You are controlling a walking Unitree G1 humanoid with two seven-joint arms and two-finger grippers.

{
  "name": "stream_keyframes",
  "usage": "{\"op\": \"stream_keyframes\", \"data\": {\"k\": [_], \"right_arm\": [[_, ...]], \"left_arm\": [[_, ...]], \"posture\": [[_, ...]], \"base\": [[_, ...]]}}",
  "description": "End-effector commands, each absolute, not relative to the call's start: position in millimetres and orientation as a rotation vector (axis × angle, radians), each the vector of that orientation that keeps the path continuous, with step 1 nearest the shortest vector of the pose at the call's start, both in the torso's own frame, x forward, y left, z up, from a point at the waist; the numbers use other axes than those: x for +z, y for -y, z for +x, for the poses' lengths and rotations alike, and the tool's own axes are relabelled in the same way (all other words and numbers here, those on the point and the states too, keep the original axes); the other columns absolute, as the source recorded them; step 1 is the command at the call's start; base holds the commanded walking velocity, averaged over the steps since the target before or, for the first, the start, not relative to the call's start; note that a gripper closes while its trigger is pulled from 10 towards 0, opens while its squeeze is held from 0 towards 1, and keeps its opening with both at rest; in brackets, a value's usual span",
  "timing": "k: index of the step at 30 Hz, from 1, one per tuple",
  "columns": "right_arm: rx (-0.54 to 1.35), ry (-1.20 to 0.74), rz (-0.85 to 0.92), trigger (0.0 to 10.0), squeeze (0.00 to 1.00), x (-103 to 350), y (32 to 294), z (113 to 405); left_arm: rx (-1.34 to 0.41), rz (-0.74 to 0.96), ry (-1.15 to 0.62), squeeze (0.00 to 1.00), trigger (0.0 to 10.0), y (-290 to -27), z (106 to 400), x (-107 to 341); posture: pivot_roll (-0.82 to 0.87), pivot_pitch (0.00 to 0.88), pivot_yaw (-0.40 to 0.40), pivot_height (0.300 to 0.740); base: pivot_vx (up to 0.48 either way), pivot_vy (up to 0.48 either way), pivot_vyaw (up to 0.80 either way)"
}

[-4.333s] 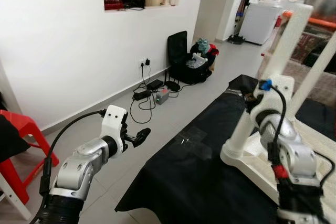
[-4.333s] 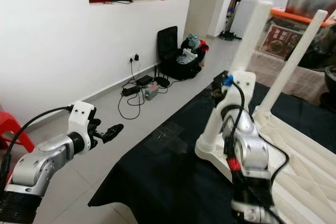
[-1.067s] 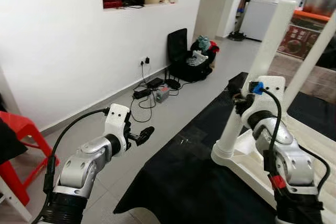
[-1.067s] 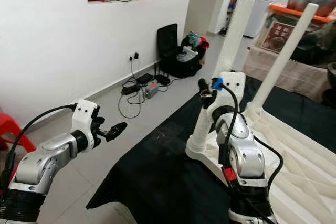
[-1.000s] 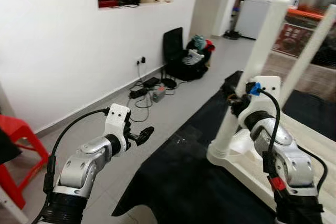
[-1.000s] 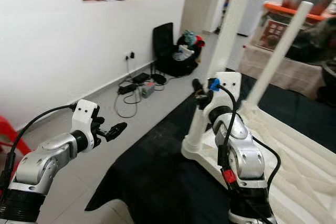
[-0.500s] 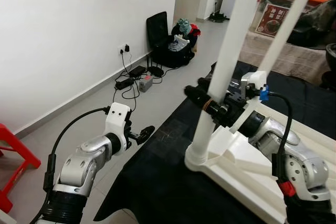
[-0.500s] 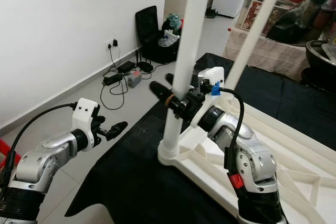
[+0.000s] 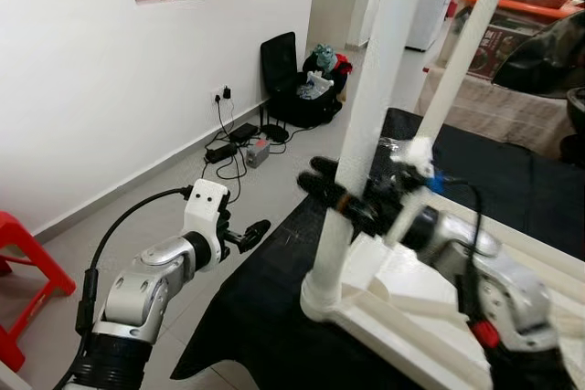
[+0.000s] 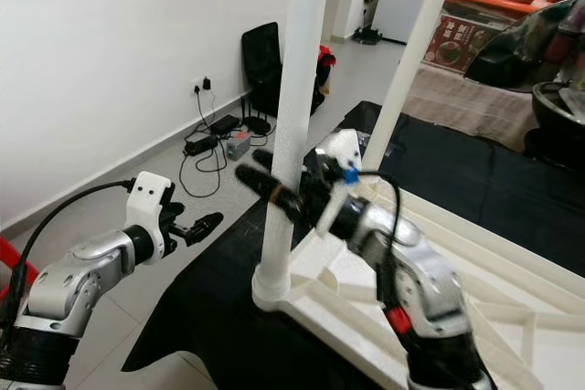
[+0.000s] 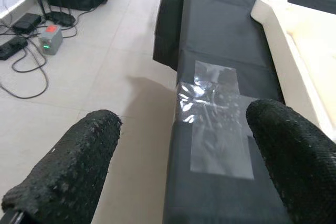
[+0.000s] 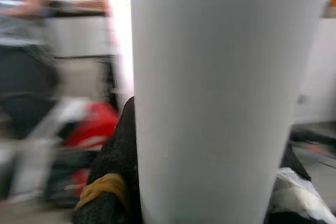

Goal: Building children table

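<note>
A white plastic children's table (image 10: 475, 271) lies upside down on a black cloth (image 9: 265, 317) spread over the counter, its legs pointing up. The near table leg (image 10: 291, 125) stands upright in its socket at the table's near corner, and a second leg (image 10: 402, 70) rises behind it, leaning slightly.

The right gripper (image 10: 279, 194) reaches across from the robot's right and is clamped on the near table leg about halfway up, one black finger passing on each side of the white tube. In the right wrist view the leg (image 12: 210, 98) stands close before the lens, with a black finger (image 12: 113, 182) wearing a yellowish band pressed against it.

The left gripper (image 9: 245, 236) hangs in the air over the tiled floor (image 9: 183, 198), beside the cloth's edge, its fingers (image 11: 68, 166) spread apart and holding nothing. Below it a patch of clear tape (image 11: 212, 124) sits on the cloth.

Cables and a power adapter (image 9: 256, 151) lie by the white wall, a black bag (image 9: 297, 89) farther back, and a red stool (image 9: 27, 271) at the left.
</note>
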State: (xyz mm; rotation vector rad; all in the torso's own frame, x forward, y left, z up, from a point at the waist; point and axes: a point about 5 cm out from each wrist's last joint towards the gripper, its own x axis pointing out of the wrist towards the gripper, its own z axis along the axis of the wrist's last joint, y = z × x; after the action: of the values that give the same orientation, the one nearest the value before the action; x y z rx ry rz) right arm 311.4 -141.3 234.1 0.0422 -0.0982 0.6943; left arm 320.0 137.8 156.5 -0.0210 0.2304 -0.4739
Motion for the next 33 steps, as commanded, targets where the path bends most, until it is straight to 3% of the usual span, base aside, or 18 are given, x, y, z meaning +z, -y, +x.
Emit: {"op": "stream_keyframes", "data": {"k": [1,3,5,10,14,15,18,19,22,24,25,26,28,33], "right_arm": [[0.440,-0.072,-0.019,0.0,0.00,202,169,325],[0.128,-0.167,-0.036,0.0,0.00,186,198,335],[-0.222,-0.216,-0.044,0.0,0.00,168,234,328],[-0.455,-0.199,-0.119,0.0,0.00,159,248,310],[-0.372,-0.255,-0.099,0.0,0.00,147,232,309],[-0.350,-0.262,-0.068,10.0,0.00,144,227,310],[-0.263,-0.156,-0.005,10.0,0.00,156,212,315],[-0.170,-0.108,0.046,10.0,1.00,165,201,319],[0.103,-0.027,0.181,10.0,1.00,188,172,323],[0.143,-0.018,0.198,10.0,1.00,192,167,322],[0.451,0.077,0.185,10.0,0.00,217,143,308],[0.451,0.077,0.185,10.0,0.00,217,143,308],[0.835,0.164,0.125,10.0,0.00,236,123,277],[0.948,0.173,0.044,10.0,0.00,238,124,275]], "left_arm": [[-0.484,-0.021,-0.236,0.00,10.0,-136,319,155],[-0.484,-0.022,-0.235,0.00,10.0,-136,319,155],[-0.482,-0.024,-0.234,0.00,10.0,-136,318,155],[-0.467,-0.024,-0.231,0.00,10.0,-138,319,155],[-0.467,-0.025,-0.229,0.00,10.0,-137,320,156],[-0.468,-0.025,-0.228,0.00,10.0,-137,321,156],[-0.473,-0.024,-0.228,0.00,10.0,-136,321,156],[-0.475,-0.025,-0.228,0.00,10.0,-136,321,156],[-0.478,-0.026,-0.227,0.00,10.0,-136,321,156],[-0.478,-0.026,-0.227,0.00,10.0,-136,321,156],[-0.481,-0.028,-0.227,0.00,10.0,-136,321,156],[-0.481,-0.028,-0.227,0.00,10.0,-136,321,156],[-0.486,-0.030,-0.226,0.00,10.0,-134,321,156],[-0.489,-0.031,-0.223,0.00,10.0,-134,321,157]], "posture": [[0.10,0.000,-0.089,0.740],[0.10,0.000,-0.089,0.740],[0.10,0.000,-0.093,0.740],[0.10,0.000,-0.090,0.740],[0.10,0.000,-0.089,0.740],[0.10,0.000,-0.089,0.740],[0.10,0.000,-0.086,0.740],[0.10,0.000,-0.086,0.740],[0.10,0.000,-0.087,0.740],[0.10,0.000,-0.087,0.740],[0.10,0.000,-0.086,0.740],[0.10,0.000,-0.086,0.740],[0.09,0.000,-0.086,0.740],[0.11,0.000,-0.097,0.740]], "base": [[0.000,0.000,0.00],[0.000,0.000,0.00],[0.000,0.000,0.00],[0.000,0.000,0.00],[0.000,0.000,0.00],[0.000,0.000,0.00],[0.000,0.000,0.00],[0.000,0.000,0.00],[0.000,0.000,0.00],[0.000,0.000,0.00],[0.000,0.000,0.00],[0.000,0.000,0.00],[0.000,0.000,0.00],[0.000,0.000,0.00]]}}
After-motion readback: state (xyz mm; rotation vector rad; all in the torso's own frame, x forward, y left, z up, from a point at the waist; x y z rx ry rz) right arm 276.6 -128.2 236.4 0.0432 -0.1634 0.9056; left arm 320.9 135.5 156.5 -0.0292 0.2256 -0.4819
